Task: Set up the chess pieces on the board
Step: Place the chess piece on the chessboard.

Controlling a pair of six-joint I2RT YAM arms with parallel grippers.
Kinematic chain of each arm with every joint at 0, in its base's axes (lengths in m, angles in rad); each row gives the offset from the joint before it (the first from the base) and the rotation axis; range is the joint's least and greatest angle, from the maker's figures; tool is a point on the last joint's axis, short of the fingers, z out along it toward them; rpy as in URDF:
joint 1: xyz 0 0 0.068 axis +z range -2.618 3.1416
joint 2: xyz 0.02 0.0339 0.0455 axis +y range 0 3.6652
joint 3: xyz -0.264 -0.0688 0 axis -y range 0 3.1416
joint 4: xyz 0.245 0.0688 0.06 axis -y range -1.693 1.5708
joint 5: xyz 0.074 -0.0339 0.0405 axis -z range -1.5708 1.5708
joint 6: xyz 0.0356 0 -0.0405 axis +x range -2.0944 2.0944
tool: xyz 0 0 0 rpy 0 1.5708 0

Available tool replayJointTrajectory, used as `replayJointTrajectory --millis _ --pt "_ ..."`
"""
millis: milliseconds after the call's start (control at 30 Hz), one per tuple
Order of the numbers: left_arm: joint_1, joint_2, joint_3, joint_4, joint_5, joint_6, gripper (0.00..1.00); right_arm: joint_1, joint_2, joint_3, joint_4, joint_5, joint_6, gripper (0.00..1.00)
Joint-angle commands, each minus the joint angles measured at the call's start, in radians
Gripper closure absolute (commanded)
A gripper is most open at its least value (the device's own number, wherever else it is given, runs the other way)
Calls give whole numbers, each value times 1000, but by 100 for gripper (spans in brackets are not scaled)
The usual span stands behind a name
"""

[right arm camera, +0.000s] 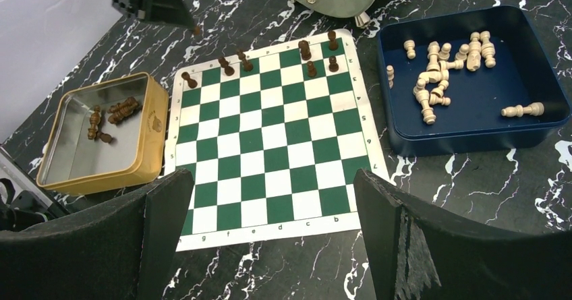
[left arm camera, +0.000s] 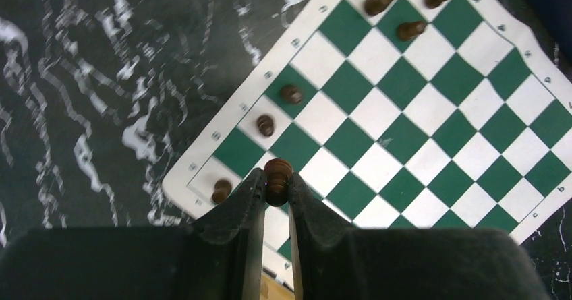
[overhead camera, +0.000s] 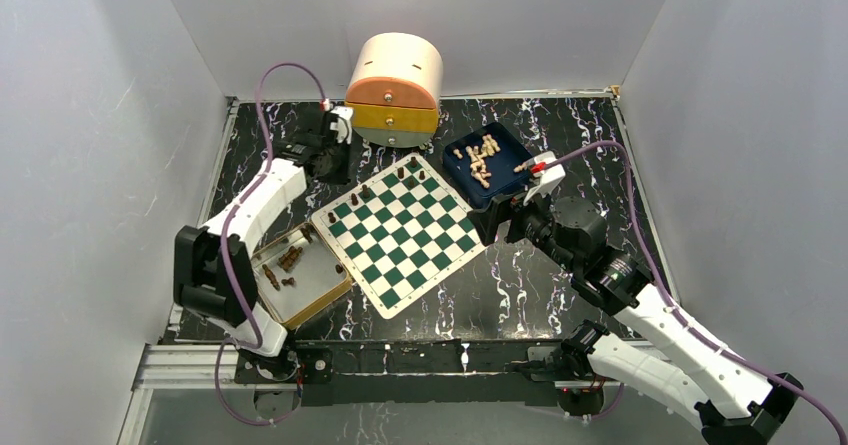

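The green and white board [overhead camera: 405,240] lies at the middle of the table. Several dark brown chess pieces [right arm camera: 229,66] stand along its far rows, three of them near one corner [left arm camera: 266,125]. My left gripper [left arm camera: 276,182] is shut on a dark brown piece [left arm camera: 277,172] and holds it well above the table, off the board's far left edge [overhead camera: 330,155]. My right gripper [right arm camera: 273,199] hovers open beside the board's right corner, with nothing between its fingers [right arm camera: 168,205].
A tan-rimmed tin [overhead camera: 335,290] left of the board holds a few dark pieces [right arm camera: 121,109]. A blue tray [right arm camera: 465,135] at the back right holds several pale pieces [right arm camera: 438,77]. A round orange and yellow container [overhead camera: 395,85] stands behind the board.
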Motion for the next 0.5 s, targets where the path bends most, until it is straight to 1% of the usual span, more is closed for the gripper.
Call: replayJointTrajectory --millis 0,133,267,467 --pt "-64 62 72 87 77 92 88 0 9 40 43 7 -10 1" --pt "-116 153 110 136 99 131 88 0 14 44 39 13 -10 1" --pt "-175 247 161 145 116 202 88 -1 14 45 34 24 -9 1" --pt "-210 362 203 166 122 220 88 -1 19 53 27 29 -7 1"
